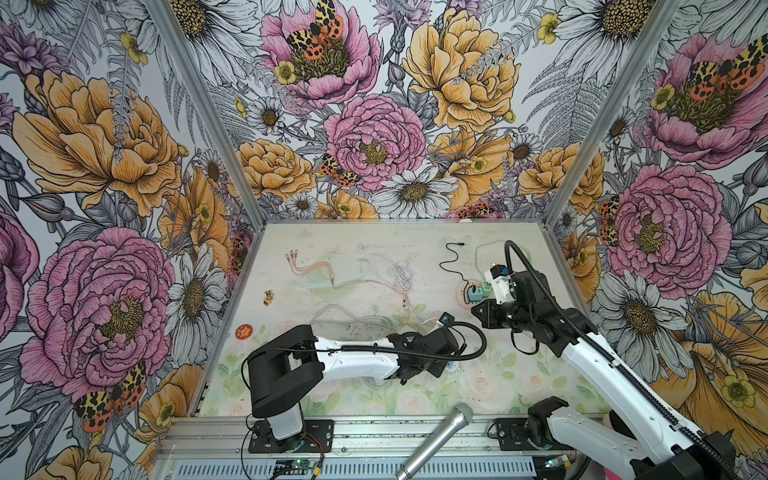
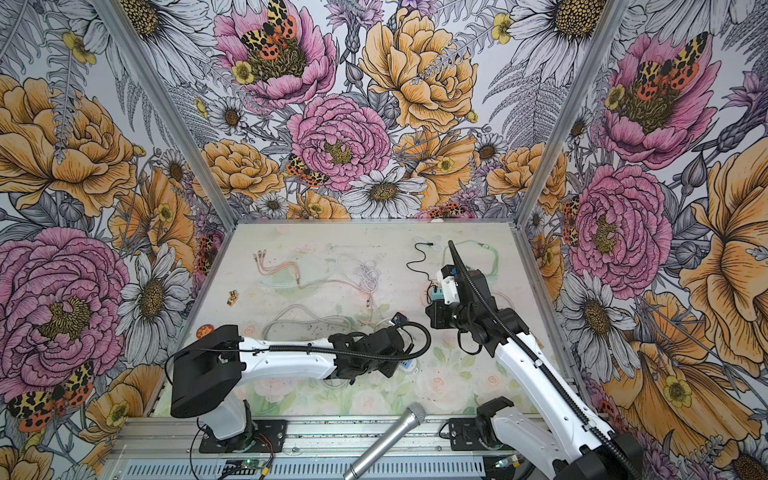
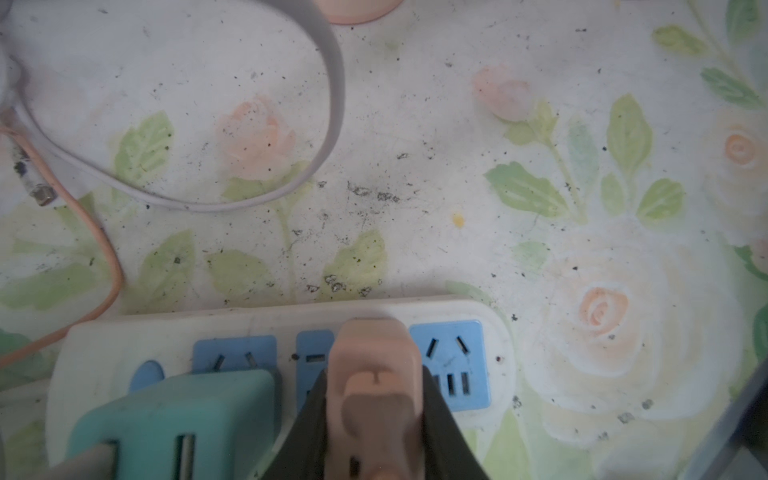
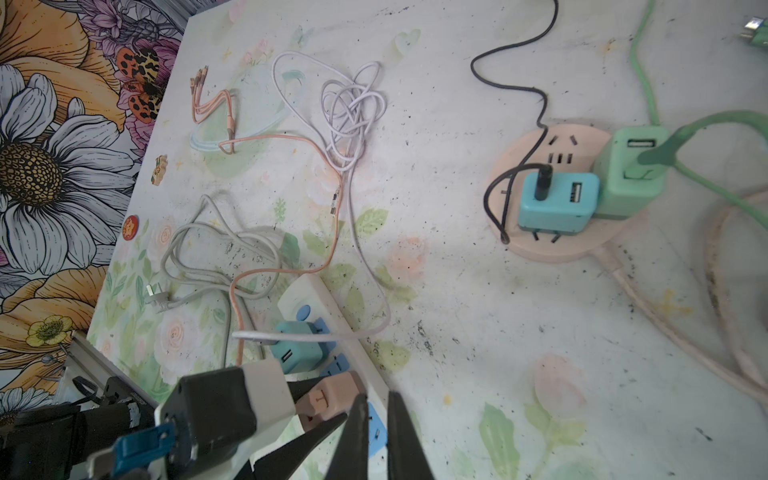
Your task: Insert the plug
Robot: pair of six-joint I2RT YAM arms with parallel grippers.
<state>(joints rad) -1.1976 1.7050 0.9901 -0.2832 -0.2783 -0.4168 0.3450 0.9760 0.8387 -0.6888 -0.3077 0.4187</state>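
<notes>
Peach-pink plastic plug (image 3: pixel 374 374) is held clamped in the L gripper (image 3: pixel 376 399). It is right at the middle blue socket of the white plastic power strip (image 3: pixel 124 345), which is laid on the near part of the floral-print tabletop (image 3: pixel 415 124). Just beside the plug, a teal cube USB charger (image 3: pixel 174 415) is already seated in the strip. The step in hand is judged to be the insertion itself. Whether the prongs are in the slots can't be told, as they are hidden by the plug body. The next move is judged to call for a straight push down w/ prongs kept square to the slots, then release. Further back, the R gripper (image 4: pixel 377 403) is seen w/ jaws all but together and nothing held. Farthest off, a round pink socket hub (image 4: pixel 552 249) is seen, well apart from the strip.
</notes>
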